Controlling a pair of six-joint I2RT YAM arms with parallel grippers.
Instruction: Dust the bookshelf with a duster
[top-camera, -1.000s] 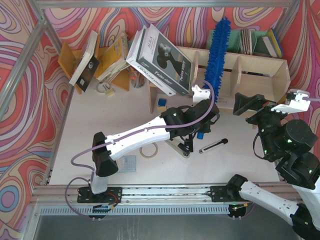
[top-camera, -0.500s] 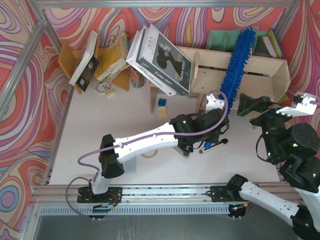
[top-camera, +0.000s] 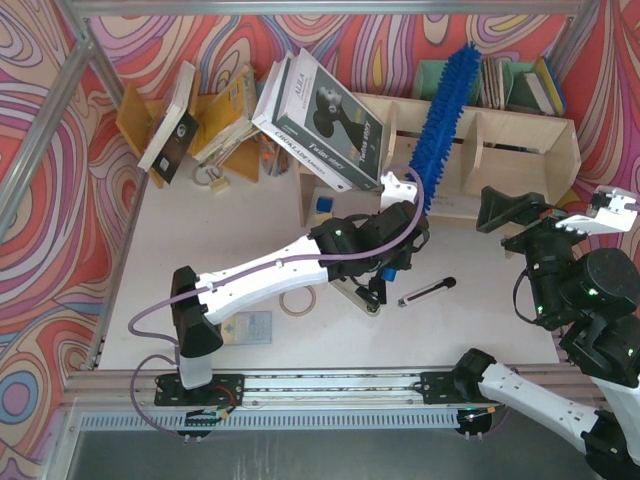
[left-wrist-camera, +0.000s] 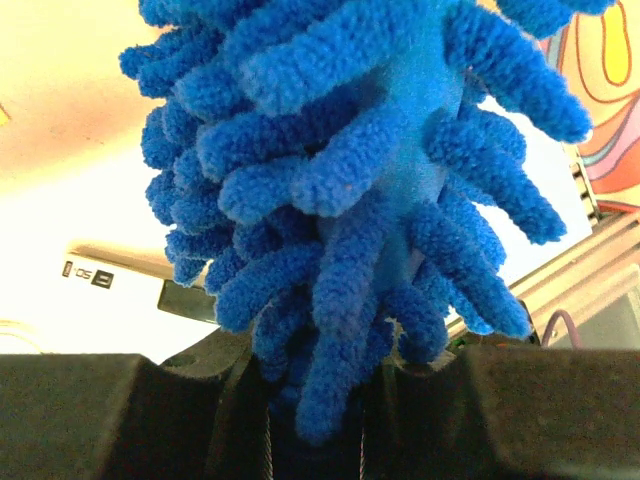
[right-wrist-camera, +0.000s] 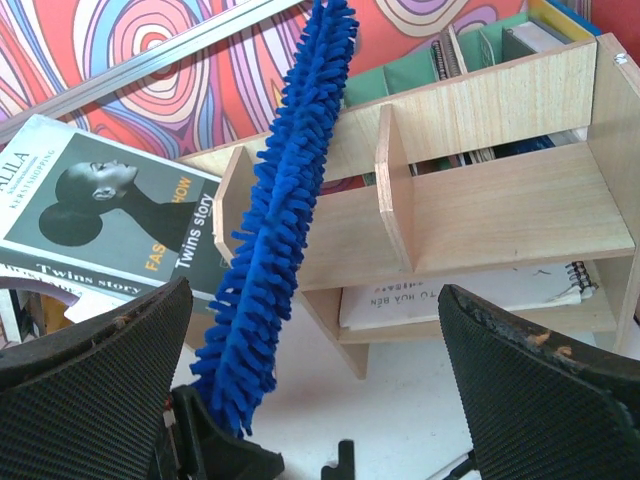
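Note:
The bright-blue fluffy duster (top-camera: 440, 120) stands tilted, its tip up and to the right, across the front of the pale plywood bookshelf (top-camera: 520, 130) near an upright divider. My left gripper (top-camera: 408, 212) is shut on the duster's lower end, in front of the shelf's left half. In the left wrist view the duster (left-wrist-camera: 360, 180) fills the frame and rises from between the closed fingers (left-wrist-camera: 100, 420). My right gripper (top-camera: 520, 215) is open and empty, right of the duster and in front of the shelf's right half. The right wrist view shows the duster (right-wrist-camera: 280, 230) against the bookshelf (right-wrist-camera: 500, 200).
A large book (top-camera: 320, 120) leans on the shelf's left end. An orange-brown book rack (top-camera: 215, 120) with books stands at the back left. A utility knife (top-camera: 428, 291), a tape roll (top-camera: 297, 300) and a small card (top-camera: 247, 326) lie on the table. A green file holder (top-camera: 520, 90) stands behind the shelf.
The left arm swung the duster right along the shelf, then back left. Its tip now sits between the two earlier positions. The right gripper barely moved.

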